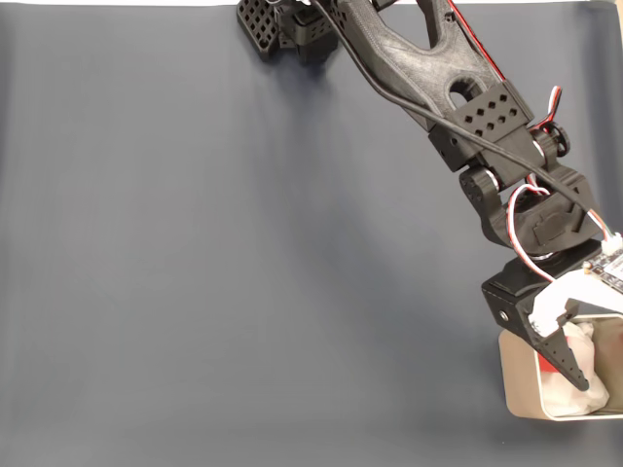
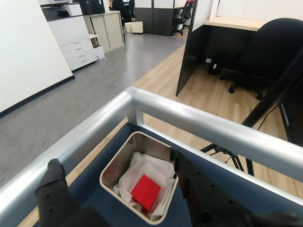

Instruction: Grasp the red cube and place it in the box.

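Small bright red cube (image 2: 145,191) lies on white padding inside beige rounded-corner box (image 2: 111,166), free of black two-finger claw (image 2: 118,189). Claw spread wide above box, holding nothing. Placing looks done; next, lift arm clear without catching box rim.

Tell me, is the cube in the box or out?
In. In the wrist view the cube lies on the white padding inside the box, apart from the open end effector.

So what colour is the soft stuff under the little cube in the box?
White. The padding under the red cube shows best in the wrist view.
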